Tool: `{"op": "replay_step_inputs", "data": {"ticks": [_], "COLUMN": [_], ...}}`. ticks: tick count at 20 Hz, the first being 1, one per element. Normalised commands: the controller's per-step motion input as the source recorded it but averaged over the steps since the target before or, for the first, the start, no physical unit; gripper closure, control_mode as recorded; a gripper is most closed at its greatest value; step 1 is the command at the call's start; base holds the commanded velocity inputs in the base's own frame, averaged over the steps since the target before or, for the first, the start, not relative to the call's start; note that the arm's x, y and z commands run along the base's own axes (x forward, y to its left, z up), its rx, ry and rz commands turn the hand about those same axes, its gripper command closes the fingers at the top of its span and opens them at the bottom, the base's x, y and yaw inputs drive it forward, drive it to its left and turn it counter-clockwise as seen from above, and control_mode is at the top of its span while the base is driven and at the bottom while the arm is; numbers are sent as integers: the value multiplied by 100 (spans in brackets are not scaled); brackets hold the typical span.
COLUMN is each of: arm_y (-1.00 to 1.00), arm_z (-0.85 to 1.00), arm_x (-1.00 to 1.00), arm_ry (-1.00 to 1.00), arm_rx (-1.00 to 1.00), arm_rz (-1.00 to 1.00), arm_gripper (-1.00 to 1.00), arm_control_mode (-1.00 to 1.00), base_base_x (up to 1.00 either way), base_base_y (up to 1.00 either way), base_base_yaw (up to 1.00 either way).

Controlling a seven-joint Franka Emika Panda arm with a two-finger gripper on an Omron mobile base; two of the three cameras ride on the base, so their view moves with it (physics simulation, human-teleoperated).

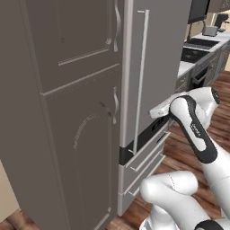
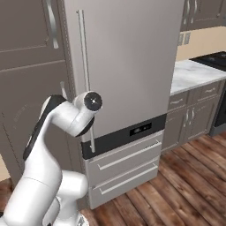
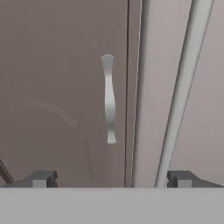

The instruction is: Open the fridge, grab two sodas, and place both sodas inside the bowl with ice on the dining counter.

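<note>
Fridge door shut, nothing fetched. Claw spread wide, empty, near the bar handle. Whole task ahead.

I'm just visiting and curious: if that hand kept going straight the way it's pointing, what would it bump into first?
Probably the seam where the brown-grey cabinet door meets the fridge. The open hand faces that line, with the cabinet handle just left and the fridge handle to the right. Depth is hard to judge.
</note>
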Motion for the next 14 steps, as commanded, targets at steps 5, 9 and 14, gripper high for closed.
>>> {"op": "replay_step_inputs", "data": {"ticks": [5, 9, 14], "arm_y": [-5, 0, 0], "arm_z": [0, 0, 0], "arm_x": [0, 7, 26], "arm_ry": [-36, -23, -9], "arm_rx": [0, 0, 1], "arm_rz": [18, 9, 1], "arm_gripper": [-100, -100, -100], "arm_control_mode": [-100, -100, -100], "base_base_x": [0, 0, 0], "base_base_y": [0, 0, 0], "base_base_yaw": [0, 0, 0]}}
